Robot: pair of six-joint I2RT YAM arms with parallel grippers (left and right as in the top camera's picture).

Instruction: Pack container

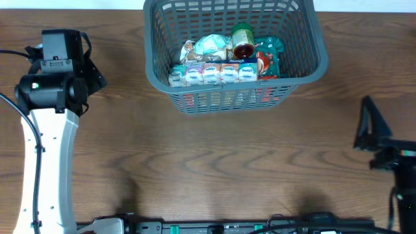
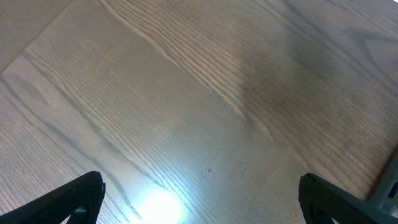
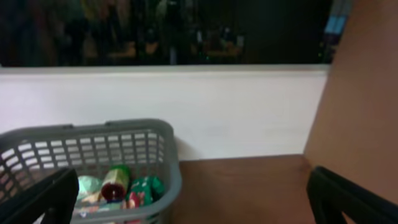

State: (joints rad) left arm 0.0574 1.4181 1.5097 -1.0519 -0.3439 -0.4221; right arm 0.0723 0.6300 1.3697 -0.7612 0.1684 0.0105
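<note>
The container (image 1: 317,40), a dark grey slotted basket, stands at the table's far middle. Inside it lie a blue-and-white multipack (image 1: 214,73), a green can with a red end (image 1: 243,40), a green and red bag (image 1: 268,57) and a pale bag (image 1: 209,47). My left gripper (image 1: 93,73) hovers at the far left, open over bare wood (image 2: 202,208), nothing between its fingers. My right gripper (image 1: 372,123) is at the right edge, open and empty (image 3: 196,208). In the right wrist view the container (image 3: 93,128) sits low on the left, its contents showing.
A white wall (image 3: 236,106) runs behind the table's far edge. Brown wooden tabletop (image 1: 214,162) stretches between both arms in front of the basket. A black bar with cables (image 1: 221,226) lies along the near edge.
</note>
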